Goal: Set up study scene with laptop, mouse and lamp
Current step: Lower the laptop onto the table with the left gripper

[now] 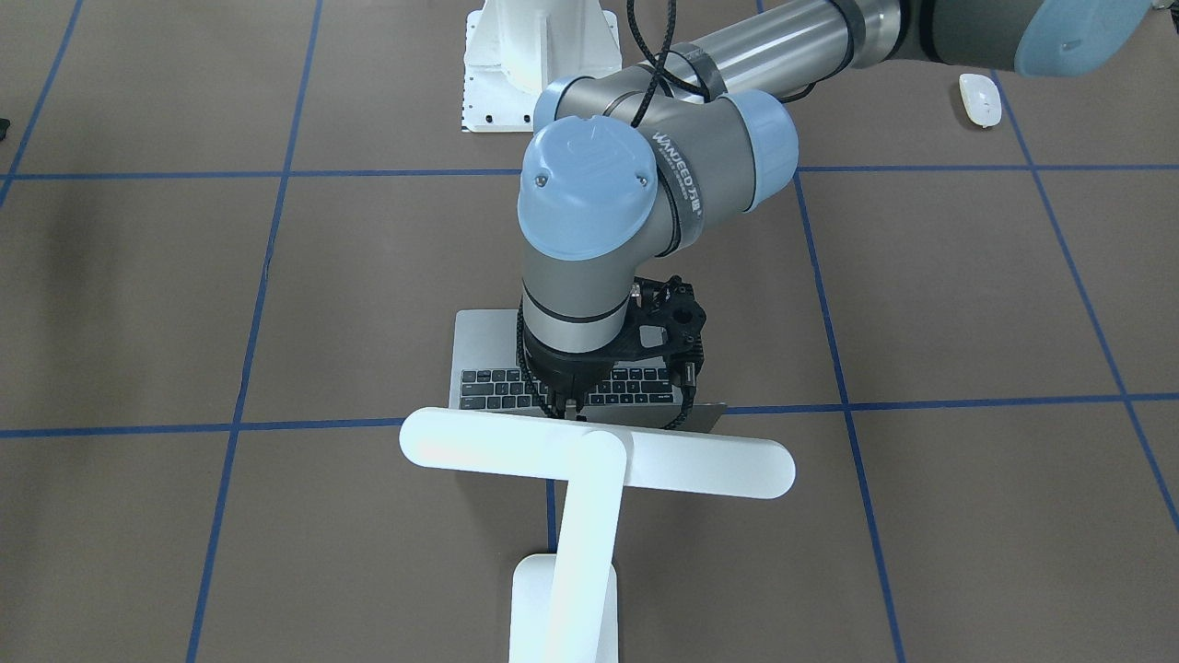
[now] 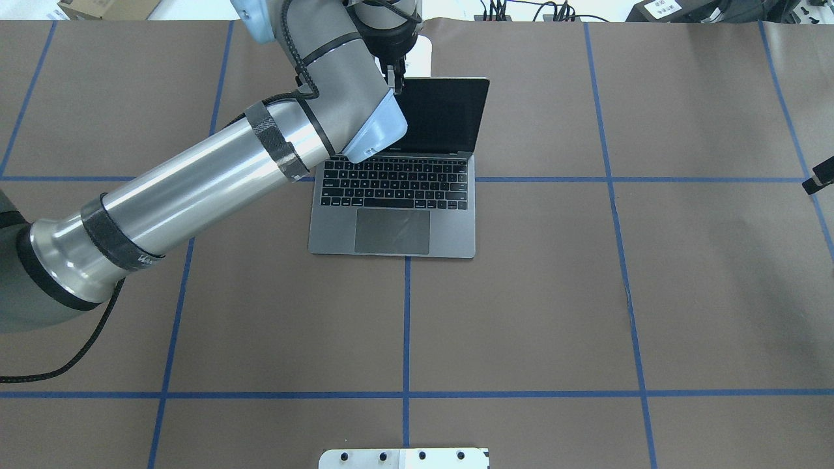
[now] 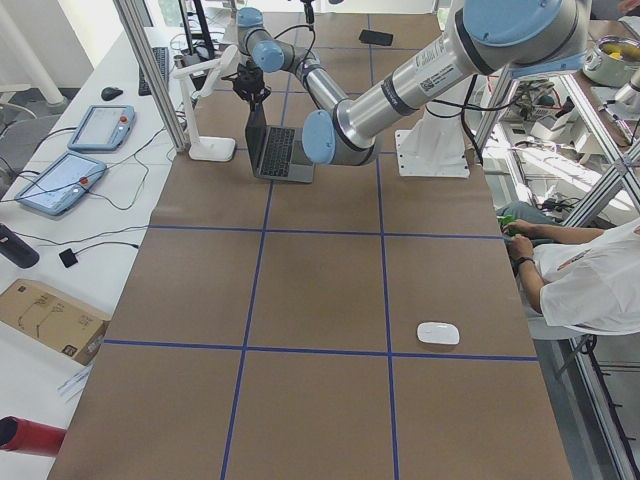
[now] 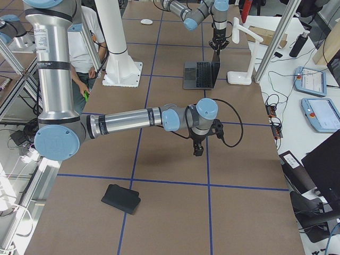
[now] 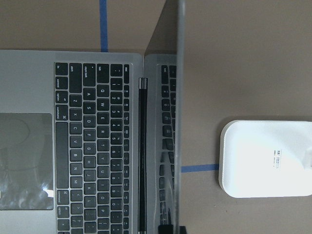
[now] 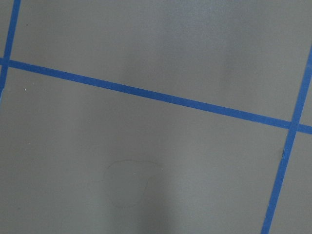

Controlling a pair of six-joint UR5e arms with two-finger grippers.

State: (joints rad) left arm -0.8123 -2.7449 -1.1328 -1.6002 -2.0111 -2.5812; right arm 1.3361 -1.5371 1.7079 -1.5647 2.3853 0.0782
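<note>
The laptop (image 2: 397, 215) stands open at the table's far middle, with its screen upright. My left gripper (image 2: 395, 77) is at the top edge of the lid, near its middle. In the left wrist view its fingertips (image 5: 165, 229) sit on both sides of the thin lid edge (image 5: 178, 97), shut on it. The lamp (image 1: 599, 451) stands just behind the laptop, and its base (image 5: 265, 158) is close to the lid. The white mouse (image 1: 979, 98) lies far off on the robot's left side. My right gripper (image 4: 197, 150) hangs over bare table; I cannot tell whether it is open.
The white bolted pedestal (image 1: 530, 55) stands at the robot's edge. A flat black pad (image 4: 121, 198) lies at the right end of the table. A seated person (image 3: 585, 280) is near the mouse's side. Teach pendants (image 3: 60, 180) lie on the side bench.
</note>
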